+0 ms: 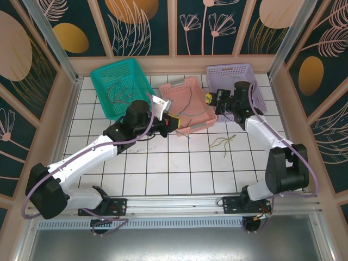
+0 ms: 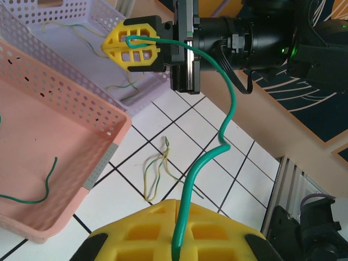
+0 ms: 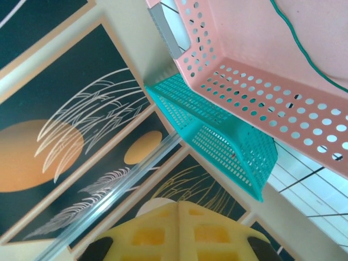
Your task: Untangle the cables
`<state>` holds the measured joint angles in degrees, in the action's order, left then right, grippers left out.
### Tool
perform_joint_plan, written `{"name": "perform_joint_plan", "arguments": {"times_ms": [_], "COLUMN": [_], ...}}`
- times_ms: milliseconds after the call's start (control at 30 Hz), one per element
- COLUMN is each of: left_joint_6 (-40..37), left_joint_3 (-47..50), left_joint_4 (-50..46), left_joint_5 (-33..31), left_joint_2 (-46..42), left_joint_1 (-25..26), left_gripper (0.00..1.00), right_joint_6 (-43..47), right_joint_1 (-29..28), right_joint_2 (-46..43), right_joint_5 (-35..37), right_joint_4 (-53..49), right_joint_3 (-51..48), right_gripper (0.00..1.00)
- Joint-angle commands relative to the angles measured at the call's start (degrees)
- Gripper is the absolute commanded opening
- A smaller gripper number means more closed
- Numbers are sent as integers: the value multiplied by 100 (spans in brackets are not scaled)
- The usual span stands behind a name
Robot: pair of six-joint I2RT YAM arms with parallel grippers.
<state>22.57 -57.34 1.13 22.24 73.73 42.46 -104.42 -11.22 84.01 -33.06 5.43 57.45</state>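
Note:
A thick green cable [image 2: 228, 117] stretches through the air between my two grippers. In the left wrist view its near end is pinched in the shut yellow fingers of my left gripper [image 2: 182, 231]. The far end curls into the yellow fingertips of my right gripper [image 2: 122, 45], which are closed on it. From above, my left gripper [image 1: 175, 123] is at the pink basket's front edge and my right gripper [image 1: 209, 98] is between the pink and lilac baskets. A thin yellow-green bunch of cables [image 1: 222, 142] [image 2: 155, 168] lies loose on the tiles. In the right wrist view the right gripper [image 3: 178, 215] is shut, and the cable is hidden.
A pink basket [image 1: 204, 122] [image 2: 81, 109] [image 3: 261, 81] holds a loose green wire [image 2: 38, 190]. The teal basket [image 1: 103, 73] [image 3: 228, 136] at the back left and the lilac basket [image 1: 255, 87] [image 2: 32, 32] at the back right hold more wires. Walls enclose the tiled floor.

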Motion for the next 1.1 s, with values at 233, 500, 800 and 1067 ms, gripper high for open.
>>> {"name": "perform_joint_plan", "arguments": {"times_ms": [233,500,800,1067], "left_joint_6": [143,426,651,815], "left_joint_3": [-148,-298,-17,448], "left_joint_4": [180,-59,-260,-378], "left_joint_5": [632,1194,1202,1006], "left_joint_2": [-118,-113,-552,-971], "left_joint_1": [148,511,532,529], "left_gripper": [0,0,0,0], "right_joint_6": [744,2419,4322,4734], "right_joint_1": [437,854,1163,1424], "right_joint_2": [-183,439,670,693], "right_joint_5": [485,852,783,1042], "right_joint_4": [944,3100,4537,5261], "right_joint_3": [-34,608,656,528], "right_gripper": [0,0,0,0]}}
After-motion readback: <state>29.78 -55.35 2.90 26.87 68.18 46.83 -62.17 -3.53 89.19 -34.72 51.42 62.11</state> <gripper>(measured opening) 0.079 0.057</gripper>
